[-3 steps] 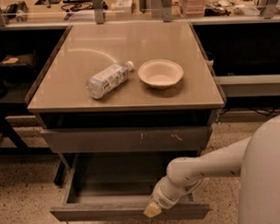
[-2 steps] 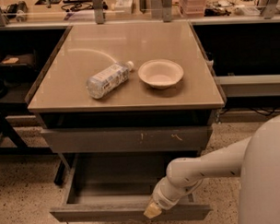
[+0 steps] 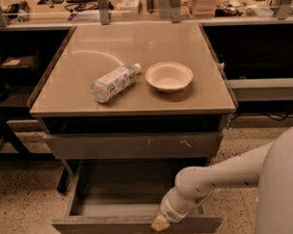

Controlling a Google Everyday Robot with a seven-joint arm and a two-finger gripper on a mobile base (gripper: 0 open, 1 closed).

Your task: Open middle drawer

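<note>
Bottle (image 3: 112, 83) lies on its side left of centre on the tan bench (image 3: 134, 44), its cap pointing toward the white bowl (image 3: 168, 76) just beside it on the right. Below the benchtop runs a grey drawer front with pale scratches (image 3: 133, 146). Under that, the middle drawer (image 3: 102, 225) stands pulled well out toward the camera, with its shallow grey tray open to view. My pincer (image 3: 161, 224) sits at the drawer's front edge, right of its middle, with the pale tip against the top of the front panel. Whether the pincer is open or closed I cannot tell. My white arm (image 3: 221, 176) reaches in from the lower right, where my rounded white body (image 3: 281, 191) fills the corner.
</note>
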